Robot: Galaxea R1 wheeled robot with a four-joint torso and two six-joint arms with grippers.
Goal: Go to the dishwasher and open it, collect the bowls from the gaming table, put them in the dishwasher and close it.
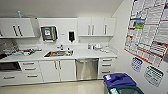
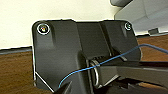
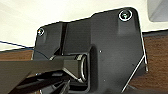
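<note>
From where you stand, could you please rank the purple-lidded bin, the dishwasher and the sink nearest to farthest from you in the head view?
1. purple-lidded bin, on the floor at right.
2. dishwasher, under the counter.
3. sink, in the countertop, further left.

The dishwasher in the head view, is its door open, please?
No, the dishwasher door stands shut, flush with the white cabinets beside it.

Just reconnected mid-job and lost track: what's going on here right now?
The robot faces a kitchenette. The dishwasher, steel-fronted, sits shut under the white counter, right of the sink. Nothing is being handled. Two bins, a purple-lidded bin and a green one, stand by the right wall. The wrist views look along the arms at floor and wall, so the end effector states can't be read.
</note>
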